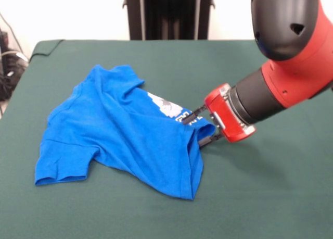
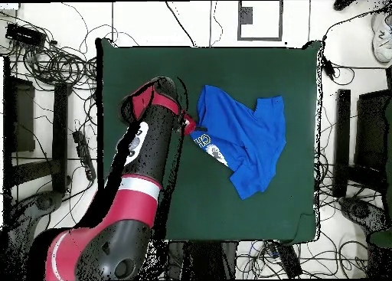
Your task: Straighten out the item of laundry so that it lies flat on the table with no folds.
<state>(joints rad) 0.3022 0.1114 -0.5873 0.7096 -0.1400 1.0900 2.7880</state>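
The item of laundry, a bright blue T-shirt, lies crumpled on the dark green table, left of centre. A sleeve points toward the front left, and part of the white print shows near the right edge. My gripper comes in from the right at the shirt's right edge. Its two black fingers are spread apart, with a raised fold of blue cloth between them. In the overhead view the shirt sits right of centre on the table, and the gripper touches its left edge.
The red and black arm reaches over the table's right side. In the overhead view the arm crosses the table's left part. Cables lie on the floor around the table, and more cables sit beyond its left edge.
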